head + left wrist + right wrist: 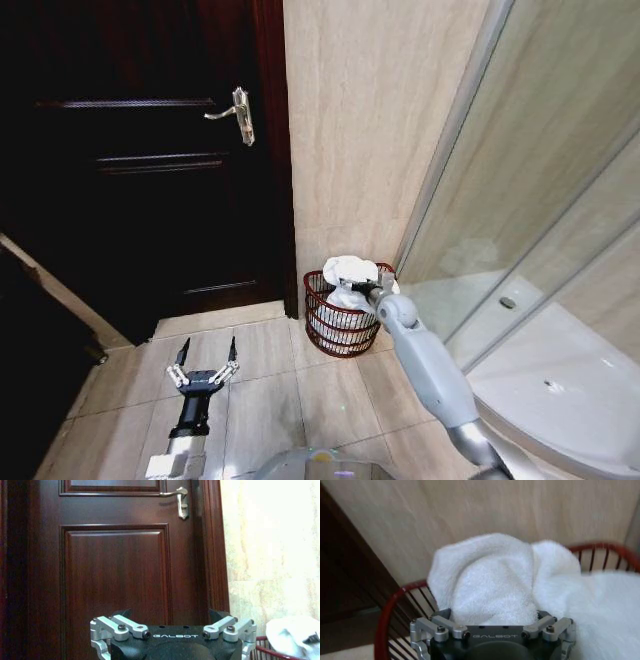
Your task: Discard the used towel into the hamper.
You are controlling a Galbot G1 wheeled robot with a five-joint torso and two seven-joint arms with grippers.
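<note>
Here, near to far:
Left gripper: the black-and-silver left gripper [207, 352] hangs low over the beige tiled floor [290, 400], fingers spread wide and holding nothing; it points toward the dark red-brown panelled wooden door [115, 573] and takes no part.
Right arm pose: the grey right arm [430, 375] reaches forward and slightly downward from the robot's right side, stretched nearly straight toward the corner where the door frame meets the beige stone wall [380, 130].
Right gripper: the right gripper [366, 291] sits at the hamper's rim on the robot's side, pressed against the towel; in the right wrist view the cloth bulges up directly ahead of the gripper body [492, 639]. Its fingers are parted, not closed on the cloth.
Towel: the crumpled white terry towel [495, 581] is heaped in the hamper's mouth, its bulk standing above the rim, some of it spilling toward the glass shower screen [560, 180].
Hamper: the small round dark red wire hamper [335, 325] stands on the floor against the wall, between door frame and shower.
Deciding relation: the towel lies straight ahead of the right gripper and already over the hamper's opening, so the drop looks close to done.
</note>
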